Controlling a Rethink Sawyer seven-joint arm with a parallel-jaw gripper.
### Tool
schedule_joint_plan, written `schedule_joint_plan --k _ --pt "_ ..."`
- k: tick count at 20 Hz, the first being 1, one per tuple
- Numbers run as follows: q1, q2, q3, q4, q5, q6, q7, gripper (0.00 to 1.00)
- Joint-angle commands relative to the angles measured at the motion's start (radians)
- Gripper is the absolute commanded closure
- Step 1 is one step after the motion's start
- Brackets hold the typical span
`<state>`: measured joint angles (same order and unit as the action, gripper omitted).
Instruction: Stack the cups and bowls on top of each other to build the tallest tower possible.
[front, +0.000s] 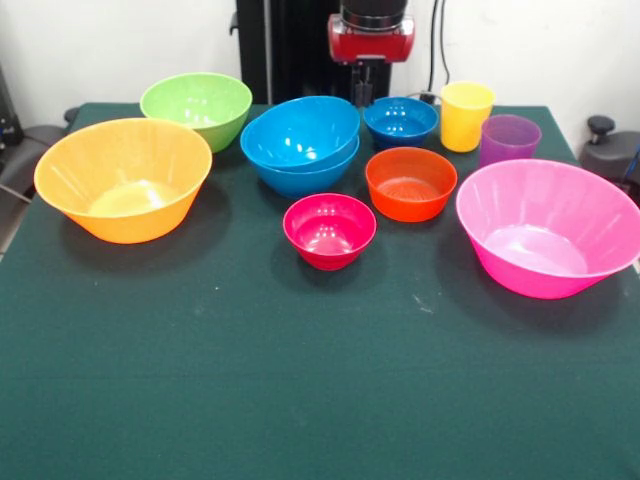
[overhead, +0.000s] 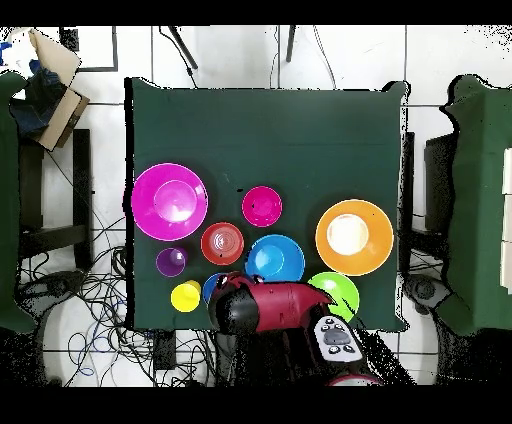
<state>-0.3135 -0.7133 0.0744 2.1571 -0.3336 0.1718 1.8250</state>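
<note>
Nothing is stacked except two light blue bowls, nested at the back centre; they also show in the overhead view. Around them stand a green bowl, a large orange bowl, a crimson bowl, an orange-red bowl, a small dark blue bowl and a large pink bowl. The yellow cup and the purple cup stand upright at the back right. My gripper is between the light blue bowls and the dark blue bowl, holding the upper light blue bowl tilted by its rim.
The green table has bare cloth across its whole near half. In the overhead view the red arm covers part of the dark blue bowl. Chairs and cables lie around the table.
</note>
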Motion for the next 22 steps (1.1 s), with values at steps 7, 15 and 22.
schedule_joint_plan --k 7,15,22 --pt "0.009 0.104 0.034 -0.076 -0.049 -0.085 0.072 1.0" --pt "0.008 0.1 0.031 -0.072 -0.052 -0.088 0.07 1.0" --pt "-0.03 -0.098 0.085 0.028 -0.012 0.056 0.034 1.0"
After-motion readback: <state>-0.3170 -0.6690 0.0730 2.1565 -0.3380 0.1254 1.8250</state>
